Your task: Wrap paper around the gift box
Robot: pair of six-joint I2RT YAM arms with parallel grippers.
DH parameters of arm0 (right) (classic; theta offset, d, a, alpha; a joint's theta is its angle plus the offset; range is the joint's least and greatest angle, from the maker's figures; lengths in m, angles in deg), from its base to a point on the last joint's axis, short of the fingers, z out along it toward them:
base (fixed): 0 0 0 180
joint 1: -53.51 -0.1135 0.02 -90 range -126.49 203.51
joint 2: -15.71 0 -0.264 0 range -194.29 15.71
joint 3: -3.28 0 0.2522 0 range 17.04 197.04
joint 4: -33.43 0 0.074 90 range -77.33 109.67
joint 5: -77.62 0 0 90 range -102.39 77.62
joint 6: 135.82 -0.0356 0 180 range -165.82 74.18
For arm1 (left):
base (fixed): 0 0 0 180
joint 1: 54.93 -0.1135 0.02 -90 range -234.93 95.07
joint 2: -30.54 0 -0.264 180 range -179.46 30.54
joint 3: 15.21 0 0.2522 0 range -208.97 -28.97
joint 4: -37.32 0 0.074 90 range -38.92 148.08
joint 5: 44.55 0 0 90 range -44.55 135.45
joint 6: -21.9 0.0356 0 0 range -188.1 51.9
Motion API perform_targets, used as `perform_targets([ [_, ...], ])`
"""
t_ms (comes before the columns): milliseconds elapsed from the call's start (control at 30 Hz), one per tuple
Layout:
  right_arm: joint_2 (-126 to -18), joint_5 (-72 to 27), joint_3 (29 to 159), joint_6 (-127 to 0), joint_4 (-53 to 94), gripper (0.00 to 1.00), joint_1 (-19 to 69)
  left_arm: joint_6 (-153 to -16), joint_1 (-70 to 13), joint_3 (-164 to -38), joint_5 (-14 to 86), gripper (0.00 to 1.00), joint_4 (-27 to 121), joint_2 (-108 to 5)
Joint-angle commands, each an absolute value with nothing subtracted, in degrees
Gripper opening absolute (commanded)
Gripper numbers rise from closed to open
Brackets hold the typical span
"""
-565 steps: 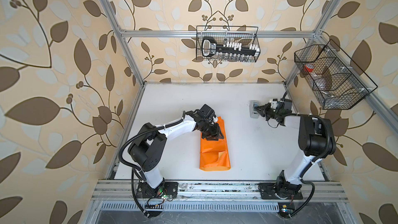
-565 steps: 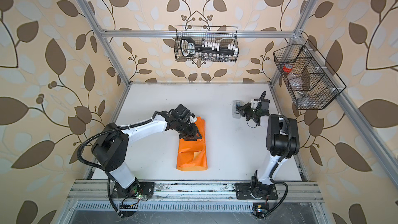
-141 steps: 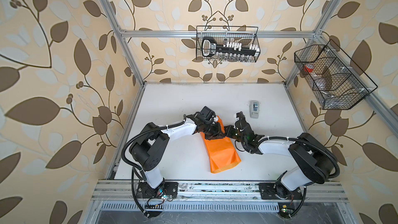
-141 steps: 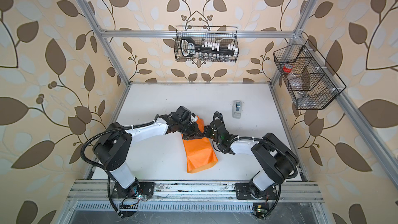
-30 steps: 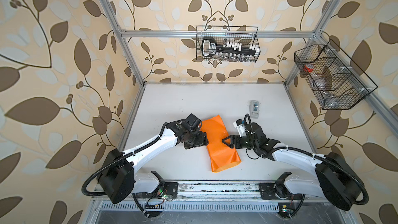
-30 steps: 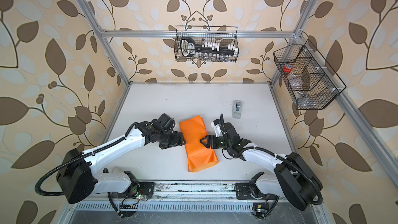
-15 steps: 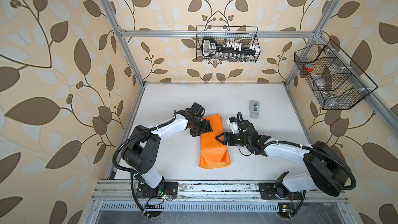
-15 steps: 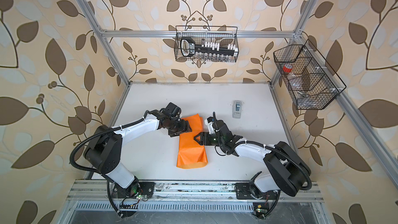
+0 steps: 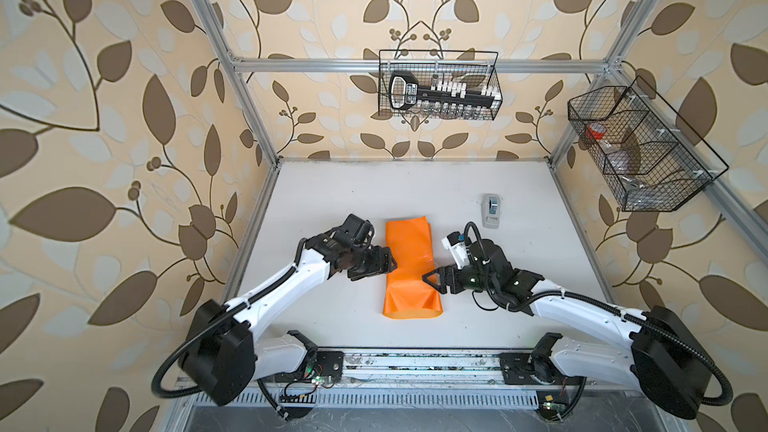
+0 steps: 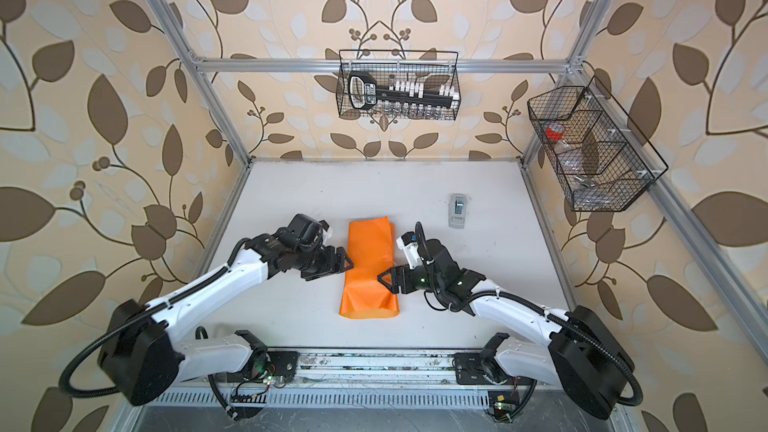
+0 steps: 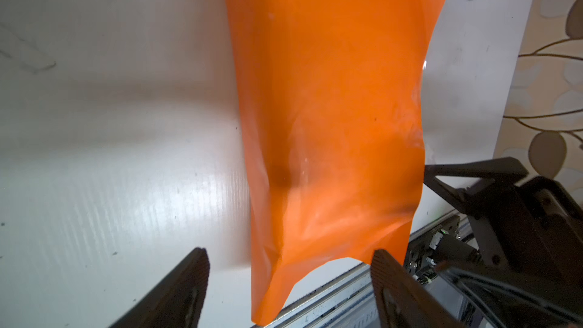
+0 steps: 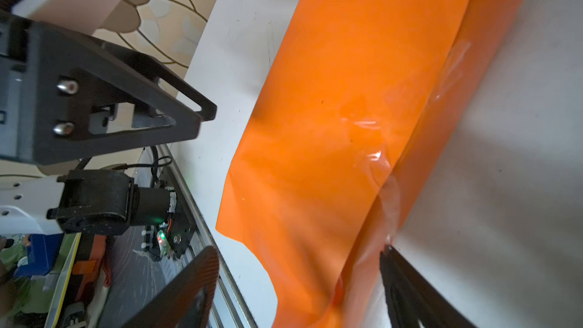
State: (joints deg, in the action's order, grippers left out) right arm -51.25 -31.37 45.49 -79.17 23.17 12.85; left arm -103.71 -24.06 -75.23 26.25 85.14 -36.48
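Note:
The orange paper (image 9: pixel 409 268) (image 10: pixel 368 268) lies as a long, closed bundle in the middle of the white table, and the gift box is hidden. A strip of clear tape (image 12: pixel 378 156) shines on its seam. My left gripper (image 9: pixel 390 261) (image 10: pixel 348 261) stands open at the bundle's left edge, and the paper (image 11: pixel 331 105) fills the left wrist view ahead of the spread fingers (image 11: pixel 197 266). My right gripper (image 9: pixel 430 282) (image 10: pixel 384 282) is open at the bundle's right edge, with the paper (image 12: pixel 347 121) in front of it. Neither gripper holds anything.
A small grey-white tape dispenser (image 9: pixel 491 209) (image 10: pixel 457 210) sits on the table behind the right arm. A wire basket (image 9: pixel 438 85) with tools hangs on the back wall and another (image 9: pixel 640 147) on the right wall. The metal rail (image 9: pixel 415 361) runs along the table's front edge.
The paper bundle has swung from a slant to lie straight, front to back. Both grippers have shifted a little toward the front along its sides and remain open.

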Motion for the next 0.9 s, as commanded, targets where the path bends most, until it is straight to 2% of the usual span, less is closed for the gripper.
perform_targets([
  [0, -51.5, -29.5, 42.4, -78.8, 20.9, 0.79, 11.8, -107.6, -21.8, -70.2, 25.2, 0.82, 83.9, -32.4],
  [233, -55.4, -28.5, 40.6, -81.4, 26.3, 0.69, 10.4, -110.2, -16.5, -66.5, 27.8, 0.78, 79.1, -34.5],
  [467, -59.6, -25.4, 40.2, -84.5, 29.2, 0.52, 10.2, -112.2, -15.3, -63.7, 29.4, 0.70, 75.0, -36.9],
  [600, -60.6, -25.0, 40.4, -85.8, 29.8, 0.43, 10.2, -113.8, -15.2, -62.2, 29.6, 0.64, 73.0, -37.6],
  [867, -61.1, -25.0, 40.8, -89.4, 30.6, 0.31, 9.7, -116.4, -13.9, -63.6, 28.8, 0.47, 70.1, -39.8],
])
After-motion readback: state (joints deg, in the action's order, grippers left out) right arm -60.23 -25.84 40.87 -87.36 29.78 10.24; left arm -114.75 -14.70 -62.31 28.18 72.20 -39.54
